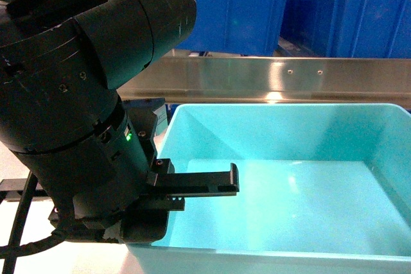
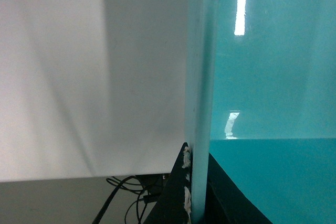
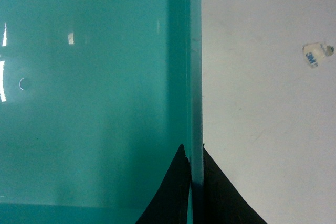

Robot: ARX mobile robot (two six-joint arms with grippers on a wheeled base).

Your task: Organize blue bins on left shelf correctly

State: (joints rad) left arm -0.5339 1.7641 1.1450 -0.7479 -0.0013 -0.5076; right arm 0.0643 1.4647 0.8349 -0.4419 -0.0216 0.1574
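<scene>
Glossy smooth plastic bin [image 1: 308,178]; shiny steel shelf rail [image 1: 270,75].

The turquoise bin [image 1: 308,190] lies open-topped with a bare interior. Behind it the steel shelf rail [image 1: 270,78] and 2 dark blue crates [image 1: 237,11] wall off the back.

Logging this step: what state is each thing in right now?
Turquoise bin: upright, empty, gripped on both side walls.
Left gripper: jaws shut on the bin's left wall.
Right gripper: jaws shut on the bin's right wall.
Dark blue crates: upright behind the steel shelf rail.
</scene>
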